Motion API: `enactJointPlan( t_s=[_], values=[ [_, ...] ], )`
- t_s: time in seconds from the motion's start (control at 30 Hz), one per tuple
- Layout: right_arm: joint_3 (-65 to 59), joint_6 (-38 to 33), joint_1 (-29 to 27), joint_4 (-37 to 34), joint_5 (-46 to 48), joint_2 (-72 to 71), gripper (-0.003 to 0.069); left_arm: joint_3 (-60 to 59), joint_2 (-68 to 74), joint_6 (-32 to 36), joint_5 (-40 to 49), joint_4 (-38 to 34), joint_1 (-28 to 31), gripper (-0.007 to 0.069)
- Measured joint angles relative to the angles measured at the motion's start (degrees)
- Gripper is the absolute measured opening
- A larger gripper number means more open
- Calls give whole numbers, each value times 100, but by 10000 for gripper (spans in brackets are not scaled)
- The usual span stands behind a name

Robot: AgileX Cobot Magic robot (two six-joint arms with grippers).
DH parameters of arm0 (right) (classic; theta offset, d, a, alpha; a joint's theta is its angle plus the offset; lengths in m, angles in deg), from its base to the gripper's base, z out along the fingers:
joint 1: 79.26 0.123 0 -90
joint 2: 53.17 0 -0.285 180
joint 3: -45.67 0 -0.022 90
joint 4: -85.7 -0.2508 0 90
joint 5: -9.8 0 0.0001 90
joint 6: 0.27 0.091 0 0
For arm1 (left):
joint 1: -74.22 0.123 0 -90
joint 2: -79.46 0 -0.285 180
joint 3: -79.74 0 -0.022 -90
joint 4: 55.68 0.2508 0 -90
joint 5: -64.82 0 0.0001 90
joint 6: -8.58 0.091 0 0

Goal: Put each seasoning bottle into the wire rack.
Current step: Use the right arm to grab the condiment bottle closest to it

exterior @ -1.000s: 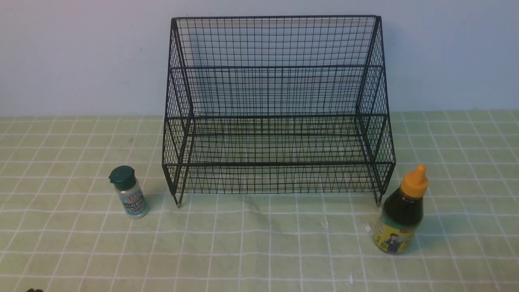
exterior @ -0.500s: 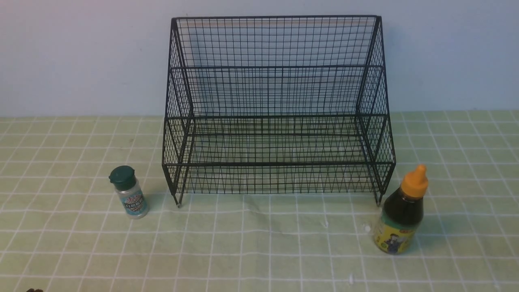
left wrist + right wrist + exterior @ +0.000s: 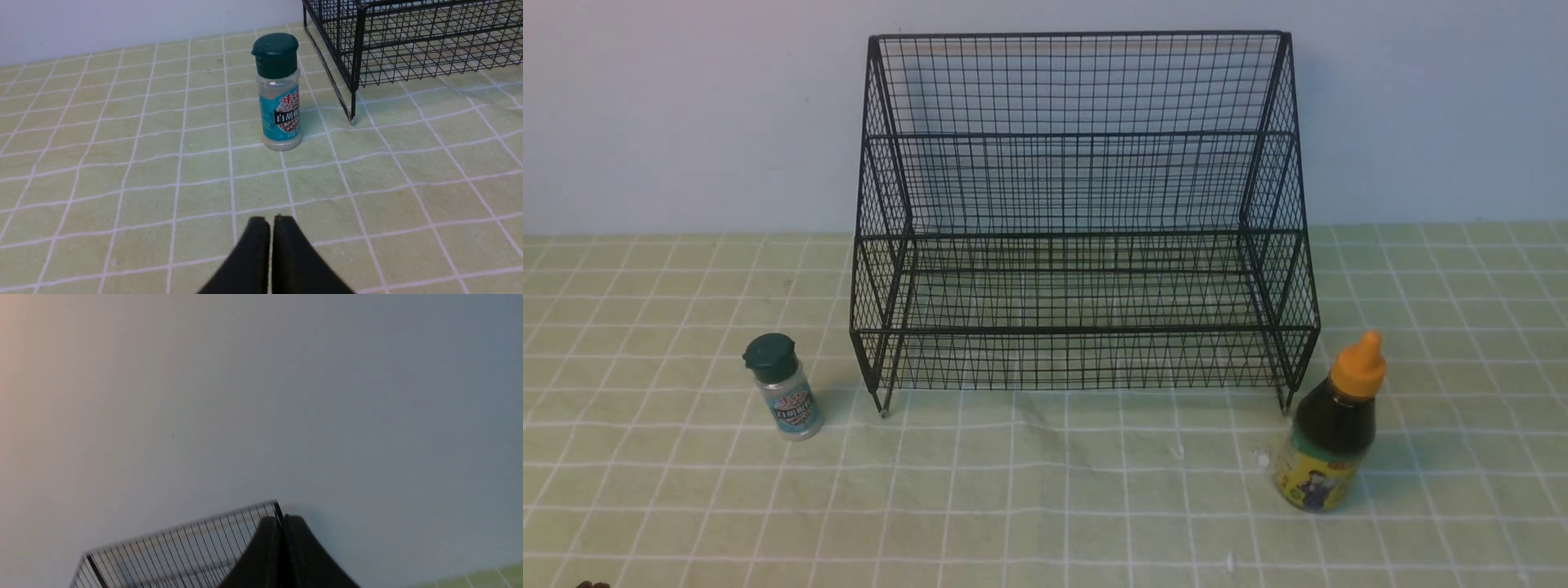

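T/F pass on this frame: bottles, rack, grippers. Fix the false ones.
1. The green-capped shaker and orange-capped sauce bottle stand upright on the tablecloth, outside the wire rack. True.
2. The rack's lower tier holds a bottle. False: both tiers hold none.
3. The left gripper and right gripper are shut. True.
4. The right gripper holds the sauce bottle. False: it holds nothing.
5. The shaker stands at the rack's right. False: at its left.

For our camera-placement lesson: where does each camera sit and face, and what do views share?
Front: between the arms, facing rack, shaker, sauce bottle; no arm clearly shows.
Left wrist: on left arm, facing shaker; shut left tool shows.
Right wrist: on right arm, tilted up at wall; shut right tool shows.
Shared: shaker, front and left wrist.
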Motion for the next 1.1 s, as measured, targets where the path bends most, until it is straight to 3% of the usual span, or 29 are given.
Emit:
enactJointPlan(
  t_s=[0.2, 0.3, 0.6, 0.73, 0.83, 1.0, 1.1],
  values=[
    [2035, -1224, 169, -306, 3291, 2092, -14, 0, 0, 0, 0, 0, 0, -6],
    [2683, -1480, 188, -449, 4257, 3218, -14, 0, 0, 0, 0, 0, 0, -6],
    [3786, -1956, 438, -475, 4482, 5459, 33, 0, 0, 0, 0, 0, 0, -6],
    [3854, -1972, 1018, -396, 4482, 6127, 134, 0, 0, 0, 0, 0, 0, -6],
    [3854, -1924, 1349, -312, 4457, 6401, 250, 0, 0, 0, 0, 0, 0, -6],
    [3854, -1567, 1529, -156, 4147, 6686, 464, 0, 0, 0, 0, 0, 0, -6],
    [3858, -1529, 1529, 5, 4019, 6854, 534, 0, 0, 0, 0, 0, 0, -6]
  ],
)
